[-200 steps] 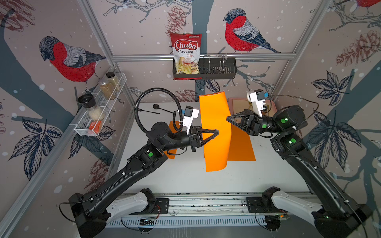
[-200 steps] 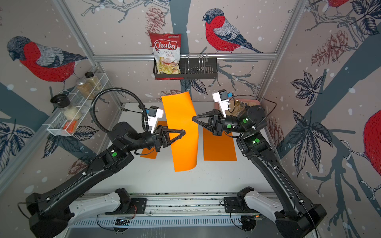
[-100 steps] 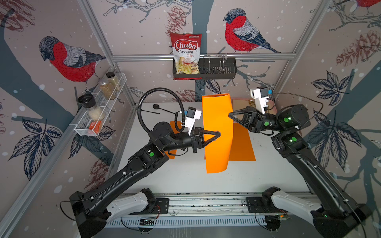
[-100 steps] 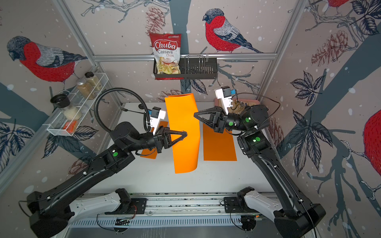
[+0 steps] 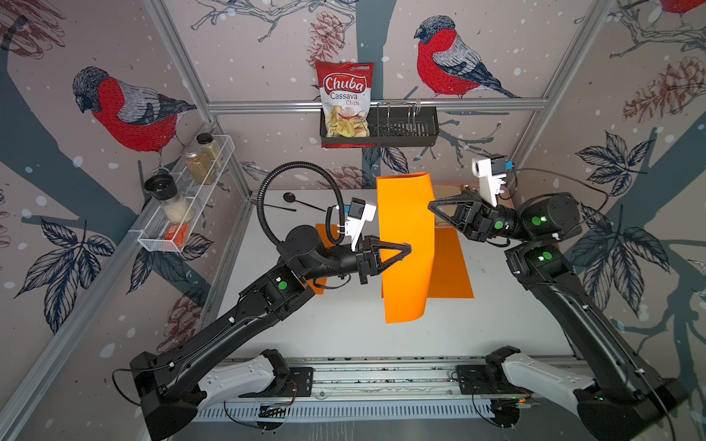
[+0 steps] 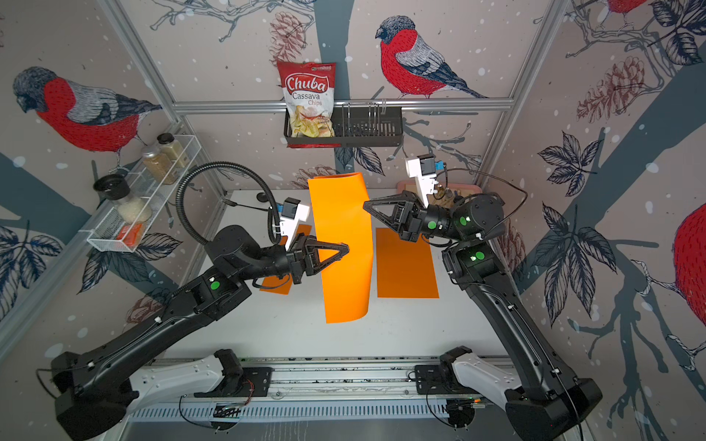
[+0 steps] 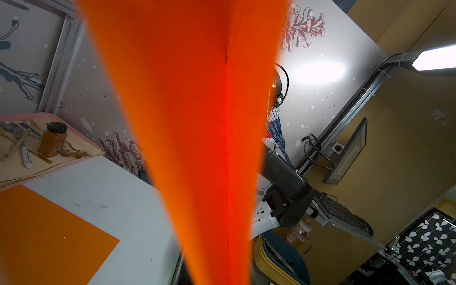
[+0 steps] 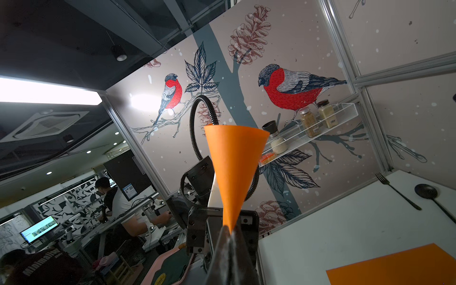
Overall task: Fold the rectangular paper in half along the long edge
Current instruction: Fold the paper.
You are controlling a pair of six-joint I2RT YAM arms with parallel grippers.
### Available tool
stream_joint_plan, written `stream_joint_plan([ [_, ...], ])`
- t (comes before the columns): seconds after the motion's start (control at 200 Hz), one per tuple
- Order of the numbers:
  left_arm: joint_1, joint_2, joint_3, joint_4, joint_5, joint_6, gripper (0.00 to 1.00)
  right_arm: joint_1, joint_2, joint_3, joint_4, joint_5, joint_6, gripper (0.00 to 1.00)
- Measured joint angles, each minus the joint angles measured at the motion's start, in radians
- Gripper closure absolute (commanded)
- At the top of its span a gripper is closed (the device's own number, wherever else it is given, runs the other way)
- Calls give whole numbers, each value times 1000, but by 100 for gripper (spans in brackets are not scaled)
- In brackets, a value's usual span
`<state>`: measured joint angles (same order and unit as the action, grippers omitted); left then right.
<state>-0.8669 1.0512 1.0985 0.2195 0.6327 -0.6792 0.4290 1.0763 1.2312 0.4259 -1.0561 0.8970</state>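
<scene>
While the paper [image 5: 405, 214] hangs curled above the table [image 5: 344, 336], we see left gripper [image 5: 408, 250] and right gripper [image 5: 431, 206] both pinched onto it from opposite sides.

I count three orange rectangular paper sheets [image 5: 407, 248], two glass spice jars [image 5: 198, 168], one black spoon [image 5: 290, 197], one black fork [image 8: 397, 192] and one red chips bag [image 5: 345, 101].

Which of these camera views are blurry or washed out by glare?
Left wrist view: the raised orange paper is soft, too near the lens, and a glare patch whitens the wall. Right wrist view: the ceiling light blows out. Both top views: sharp.
</scene>
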Motion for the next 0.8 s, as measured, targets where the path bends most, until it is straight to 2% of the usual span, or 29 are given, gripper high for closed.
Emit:
stream_joint_plan([
  [0.085, -4, 2, 2, 0, -4, 0, 100, -6, 1, 0, 7, -6, 19, 91],
  [0.165, -7, 4, 2, -2, -4, 2, 100, -12, 4, 5, 16, -3, 18, 100],
  [0.26, -10, 5, 4, -3, -5, 3, 100, -16, 6, 5, 36, -2, 27, 100],
  [0.295, -10, 6, 5, -3, -5, 4, 100, -16, 6, 5, 39, -2, 28, 92],
  [0.325, -11, 7, 6, -3, -5, 4, 100, -17, 6, 5, 44, -3, 29, 90],
  [0.395, -14, 7, 7, -5, -2, 4, 100, -19, 9, 8, 51, 2, 43, 97],
  [0.445, -18, 7, 7, -7, -2, 5, 100, -23, 10, 10, 56, 2, 46, 98],
  [0.485, -19, 7, 7, -7, -3, 6, 100, -23, 11, 10, 59, 1, 50, 94],
  [0.52, -20, 7, 7, -6, -3, 6, 100, -24, 11, 10, 60, 1, 50, 85],
  [0.545, -21, 7, 7, -6, -3, 6, 100, -24, 11, 10, 61, 1, 51, 84],
  [0.645, -26, 9, 7, -20, 3, 6, 100, -29, 18, 15, 87, 9, 52, 100],
  [0.715, -28, 9, 7, -23, 9, 6, 100, -30, 19, 15, 97, 11, 71, 100],
  [0.765, -29, 9, 7, -23, 10, 6, 100, -29, 20, 15, 101, 11, 71, 91],
  [0.8, -31, 9, 7, -23, 12, 6, 100, -29, 23, 18, 104, 12, 71, 90],
])
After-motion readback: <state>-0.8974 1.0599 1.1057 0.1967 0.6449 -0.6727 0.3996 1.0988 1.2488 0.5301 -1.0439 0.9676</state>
